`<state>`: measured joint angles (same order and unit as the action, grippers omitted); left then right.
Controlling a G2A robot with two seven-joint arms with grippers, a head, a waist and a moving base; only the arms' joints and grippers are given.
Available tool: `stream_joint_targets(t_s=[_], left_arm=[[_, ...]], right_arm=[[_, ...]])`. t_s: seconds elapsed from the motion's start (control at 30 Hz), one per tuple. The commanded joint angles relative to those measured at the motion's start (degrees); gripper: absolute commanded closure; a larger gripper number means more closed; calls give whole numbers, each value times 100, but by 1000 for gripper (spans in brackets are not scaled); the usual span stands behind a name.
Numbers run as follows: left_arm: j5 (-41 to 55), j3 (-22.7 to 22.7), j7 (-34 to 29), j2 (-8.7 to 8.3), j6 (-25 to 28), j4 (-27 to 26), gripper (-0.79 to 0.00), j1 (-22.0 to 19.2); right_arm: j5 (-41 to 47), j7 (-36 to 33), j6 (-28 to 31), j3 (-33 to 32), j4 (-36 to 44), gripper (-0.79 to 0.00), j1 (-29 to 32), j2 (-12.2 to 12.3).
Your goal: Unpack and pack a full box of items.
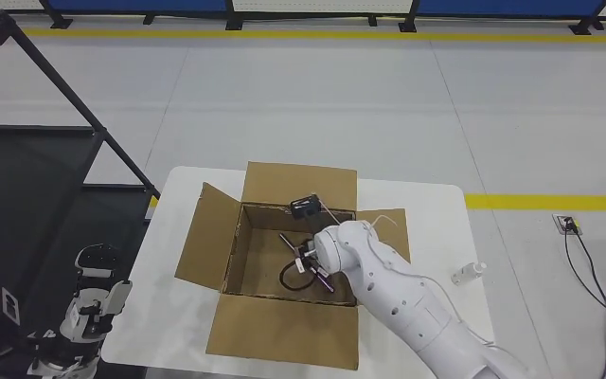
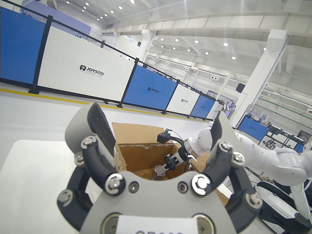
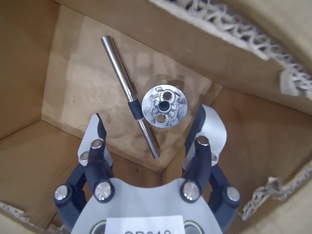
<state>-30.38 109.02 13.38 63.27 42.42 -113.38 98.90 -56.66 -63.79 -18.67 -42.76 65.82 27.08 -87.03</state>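
Plainly shiny, the black-banded rod (image 3: 128, 86) lies beside a holed disc (image 3: 164, 108).

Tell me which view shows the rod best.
Right wrist view: the whole rod lies on the box floor, beside the disc. The top view shows part of it, the right arm crossing the rest. In the left wrist view the box wall hides it.

The box (image 1: 284, 327) sits mid-worktop (image 1: 431, 204). In it, a rod (image 3: 126, 91) and a disc (image 3: 164, 109) lie side by side below the right tool (image 3: 150, 114). A bottle (image 1: 469, 274) lies right of the box.
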Motion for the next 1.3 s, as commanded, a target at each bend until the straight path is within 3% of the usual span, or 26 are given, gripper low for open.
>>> stream_joint_targets(t_s=[0.0, 0.17, 0.33, 0.6, 0.87, 1.07, 1.27], left_arm=[[0, 0, 0, 0, 0, 0, -785, 0], [0, 0, 0, 0, 0, 0, -785, 0], [0, 0, 0, 0, 0, 0, -785, 0], [0, 0, 0, 0, 0, 0, -785, 0], [0, 0, 0, 0, 0, 0, -785, 0], [0, 0, 0, 0, 0, 0, -785, 0], [0, 0, 0, 0, 0, 0, -785, 0]], right_arm=[[-118, -132, 59, -168, 517, -730, 143, 78], [-927, -733, 156, -926, 2621, -785, 982, 426], [-2066, -1020, 56, -2246, 4799, -785, 2265, 762], [-2380, -629, -78, -4475, 6253, -785, 4015, 973], [-2148, -257, -97, -5678, 5725, -785, 4975, 1016], [-1938, 207, 39, -5761, 4918, -785, 5117, 1018], [-1764, 855, -17, -5607, 3883, -785, 4775, 1001]])
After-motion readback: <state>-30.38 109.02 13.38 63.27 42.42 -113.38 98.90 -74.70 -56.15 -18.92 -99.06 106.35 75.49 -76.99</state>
